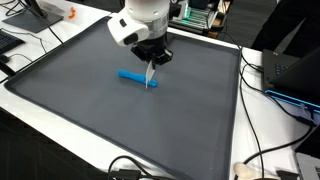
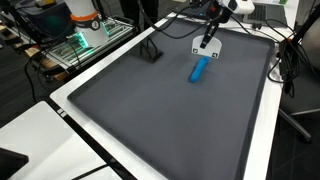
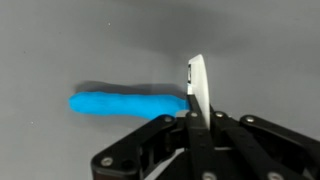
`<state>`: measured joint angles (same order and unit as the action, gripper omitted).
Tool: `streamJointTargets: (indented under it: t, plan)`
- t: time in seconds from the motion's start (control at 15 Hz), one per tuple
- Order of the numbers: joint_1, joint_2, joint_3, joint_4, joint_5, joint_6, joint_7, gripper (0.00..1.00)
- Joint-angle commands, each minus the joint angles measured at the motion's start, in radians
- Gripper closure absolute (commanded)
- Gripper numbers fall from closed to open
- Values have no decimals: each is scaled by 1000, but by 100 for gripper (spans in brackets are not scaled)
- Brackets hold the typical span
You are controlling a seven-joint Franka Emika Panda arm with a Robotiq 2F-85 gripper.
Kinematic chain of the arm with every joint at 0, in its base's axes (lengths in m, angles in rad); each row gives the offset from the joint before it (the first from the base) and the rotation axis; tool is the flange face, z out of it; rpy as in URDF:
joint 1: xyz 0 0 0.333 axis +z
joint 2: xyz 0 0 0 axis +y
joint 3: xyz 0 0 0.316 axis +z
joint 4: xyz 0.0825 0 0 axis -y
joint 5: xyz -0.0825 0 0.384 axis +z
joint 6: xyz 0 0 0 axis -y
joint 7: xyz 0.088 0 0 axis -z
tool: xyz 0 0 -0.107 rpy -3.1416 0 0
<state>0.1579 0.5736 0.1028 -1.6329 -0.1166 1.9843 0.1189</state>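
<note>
The gripper (image 3: 200, 128) is closed on a thin white blade (image 3: 197, 85), held on edge and pointing away from the wrist. In the wrist view the blade's tip stands at one end of a blue roll (image 3: 125, 103); whether they touch I cannot tell. The blue roll (image 1: 133, 75) lies flat on the dark grey surface (image 1: 120, 125), toward its far side in both exterior views (image 2: 200, 69).

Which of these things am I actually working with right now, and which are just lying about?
In hand: gripper, shut on a white flat piece; blue stick beside its tip; grey mat.
Lying about: black stand; cables; orange object.
</note>
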Motion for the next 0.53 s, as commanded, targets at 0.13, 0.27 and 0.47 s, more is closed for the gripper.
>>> streamJointTargets:
  t: [0.13, 0.27, 0.47]
  plan:
    - [16, 28, -18, 27, 14, 37, 36, 99]
    - [16, 35, -18, 30, 14, 42, 38, 99]
    - [20, 47, -21, 36, 9, 45, 43, 99]
